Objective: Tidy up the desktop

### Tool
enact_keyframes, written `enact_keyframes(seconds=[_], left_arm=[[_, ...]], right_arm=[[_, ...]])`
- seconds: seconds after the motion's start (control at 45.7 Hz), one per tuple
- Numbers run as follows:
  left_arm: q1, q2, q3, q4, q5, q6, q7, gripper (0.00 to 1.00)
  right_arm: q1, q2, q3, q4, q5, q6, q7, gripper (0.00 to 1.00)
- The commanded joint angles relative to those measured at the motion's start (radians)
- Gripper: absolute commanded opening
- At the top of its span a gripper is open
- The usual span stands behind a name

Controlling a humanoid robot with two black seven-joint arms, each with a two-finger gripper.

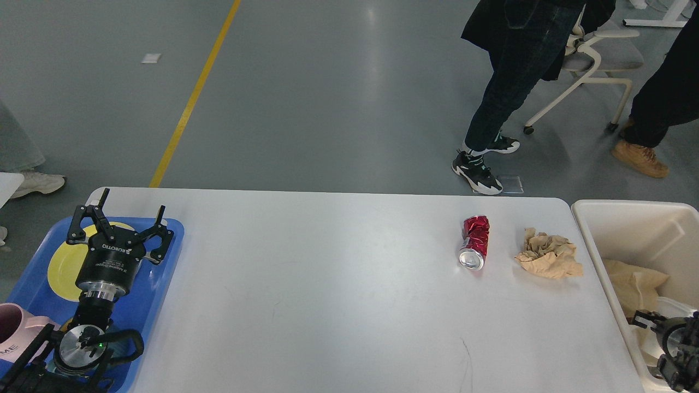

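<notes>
The white desktop (327,284) fills the middle of the head view. A crushed red can (475,242) lies on its right part, with a crumpled brown paper (549,254) just to the right of it. My left gripper (132,201) stands open and holds nothing, above the blue tray (164,273) at the left edge. At the lower right corner my right gripper (650,322) shows over the cream bin (628,210). It is dark and partly cut off, so its fingers cannot be told apart. Both grippers are far from the can and the paper.
The tray holds a yellow plate (60,267) and a pink mug (11,327). Brown paper (633,286) lies inside the bin. Beyond the far table edge stand people's legs (502,98) and an office chair (595,54).
</notes>
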Motion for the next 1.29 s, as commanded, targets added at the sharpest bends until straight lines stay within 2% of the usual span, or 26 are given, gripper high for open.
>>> enact_keyframes(seconds=[0.0,0.372,0.416,0.503,0.591,0.722,0.81,0.897,0.985,1.138,1.27], left_arm=[[0.000,0.001,0.000,0.000,0.001,0.001,0.000,0.96],[0.000,0.001,0.000,0.000,0.001,-0.001,0.000,0.96],[0.000,0.001,0.000,0.000,0.001,-0.001,0.000,0.96],[0.000,0.001,0.000,0.000,-0.001,-0.001,0.000,0.96],[0.000,-0.001,0.000,0.000,-0.001,-0.001,0.000,0.96],[0.000,-0.001,0.000,0.000,0.001,0.001,0.000,0.96],[0.000,-0.001,0.000,0.000,-0.001,-0.001,0.000,0.96],[0.000,0.001,0.000,0.000,-0.001,-0.001,0.000,0.96],[0.000,-0.001,0.000,-0.001,0.001,-0.001,0.000,0.96],[0.000,-0.001,0.000,0.000,0.001,-0.001,0.000,0.96],[0.000,-0.001,0.000,0.000,0.001,-0.001,0.000,0.96]], right_arm=[[-0.001,0.005,0.000,0.001,0.000,-0.002,0.001,1.00],[0.001,-0.006,-0.011,0.012,-0.014,0.005,-0.005,1.00],[0.014,-0.010,-0.011,0.023,-0.017,0.024,-0.016,1.00],[0.082,-0.055,-0.011,0.075,-0.018,0.109,-0.077,1.00],[0.212,-0.130,-0.014,0.208,-0.028,0.209,-0.134,1.00],[0.456,-0.210,-0.072,0.473,-0.172,0.272,-0.238,1.00],[0.632,-0.244,-0.140,0.651,-0.215,0.315,-0.289,1.00],[0.842,-0.241,-0.241,0.792,-0.215,0.405,-0.327,1.00],[1.042,-0.198,-0.336,0.892,-0.213,0.548,-0.346,1.00],[1.323,-0.086,-0.394,1.055,-0.204,0.770,-0.341,1.00],[1.587,-0.063,-0.416,1.296,-0.158,0.803,-0.338,1.00]])
